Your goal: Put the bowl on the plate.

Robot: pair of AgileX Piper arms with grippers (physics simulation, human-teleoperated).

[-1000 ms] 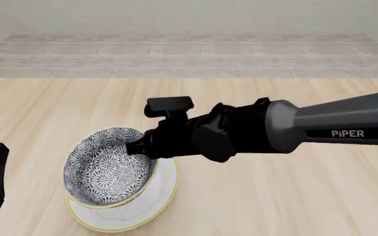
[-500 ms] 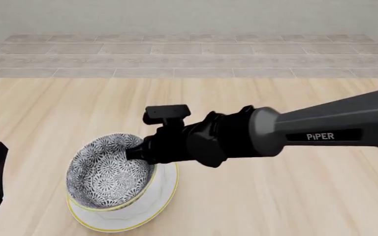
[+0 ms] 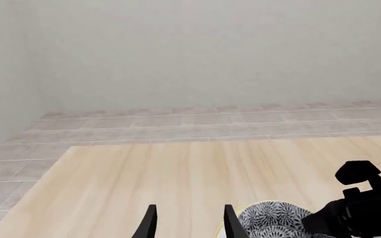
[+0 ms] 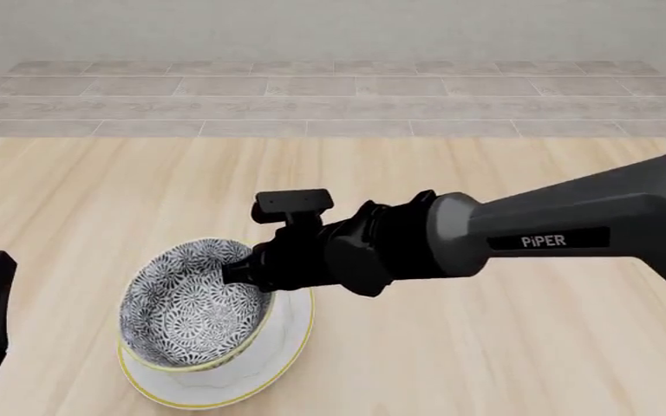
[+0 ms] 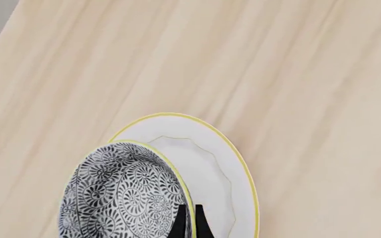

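now the right hand point(image 5: 188, 220) pinches the bowl point(image 4: 191, 303) rim over the plate point(image 4: 290, 342).

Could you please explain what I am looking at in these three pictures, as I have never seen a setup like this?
These are simulator renders of two robot arms at a wooden table. The front view looks down from behind the arms. The other two come from cameras mounted just behind each gripper.

In the front view, the big grey arm is the right one. Its right gripper is pinched on the rim of the bowl, a patterned grey-and-white one with a yellow edge. The bowl is tilted and sits over the plate, which is white with a yellow rim; whether it rests fully on it I cannot tell.

The left gripper is open, holds nothing and points across the table; only its dark tip shows at the front view's left edge.
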